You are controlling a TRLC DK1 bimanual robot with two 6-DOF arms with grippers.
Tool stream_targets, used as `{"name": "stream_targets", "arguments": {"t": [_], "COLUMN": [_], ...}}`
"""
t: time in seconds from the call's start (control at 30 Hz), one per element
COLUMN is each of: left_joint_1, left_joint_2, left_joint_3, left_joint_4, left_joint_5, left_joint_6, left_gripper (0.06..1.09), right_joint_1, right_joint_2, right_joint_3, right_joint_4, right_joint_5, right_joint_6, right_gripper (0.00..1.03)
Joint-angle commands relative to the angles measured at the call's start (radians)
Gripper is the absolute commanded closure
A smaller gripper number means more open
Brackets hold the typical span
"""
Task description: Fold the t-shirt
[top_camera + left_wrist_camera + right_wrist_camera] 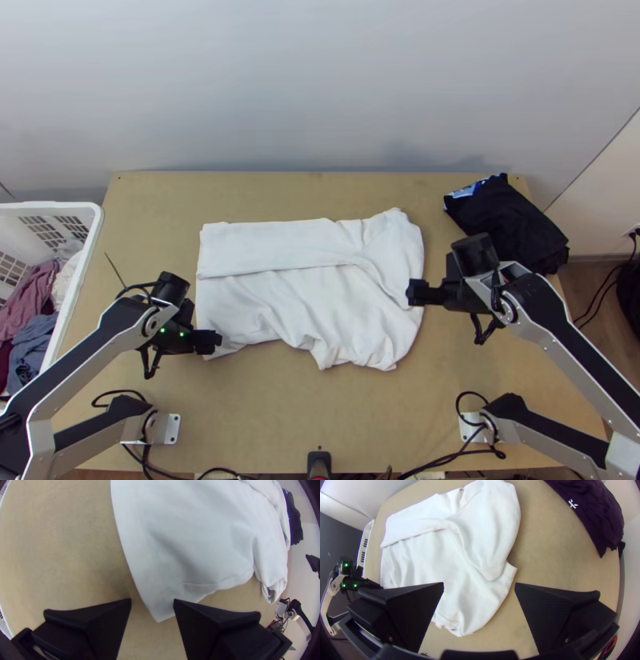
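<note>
Our left fingers (103,623), apart, straddle the t-shirt's (200,546) corner toward the table's (360,424) near-left corner, likely to pinch it; our right fingers (553,610) gape near its right end.

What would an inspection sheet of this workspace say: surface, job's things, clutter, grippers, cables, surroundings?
Surface: light wooden table.
Job's things: white t-shirt, far side folded inward in a long strip, the rest wrinkled, near edge uneven.
Clutter: dark cloth pile at the far right corner.
Grippers: left end effector open at the shirt's near left corner; right end effector open by its right edge.
Cables: black cables loop around the arms' bases and along the table's near edge.
Surroundings: pale wall behind; white basket of clothes at left.
</note>
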Motion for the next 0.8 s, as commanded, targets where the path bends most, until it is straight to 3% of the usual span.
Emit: {"name": "stream_targets", "arguments": {"t": [0.0,0.13,0.77], "left_joint_1": [-0.016,-0.017,0.139], "left_joint_2": [0.021,0.006,-0.026], "left_joint_3": [-0.044,-0.054,0.353], "left_joint_4": [0.115,0.178,0.084], "left_joint_5": [-0.005,-0.033,-0.038], "left_joint_6": [-0.042,-0.058,-0.087], "left_gripper": [0.74,1.05,1.05], "right_joint_1": [0.075,0.144,0.527], "right_joint_2": [0.007,0.019,0.283], "right_joint_3": [-0.008,-0.028,-0.034], "right_joint_4": [-0.071,-0.106,-0.081], "right_joint_5": [-0.022,-0.030,-0.051], "right_joint_6": [-0.044,-0.070,-0.116], "right_gripper": [0.04,0.06,0.07]}}
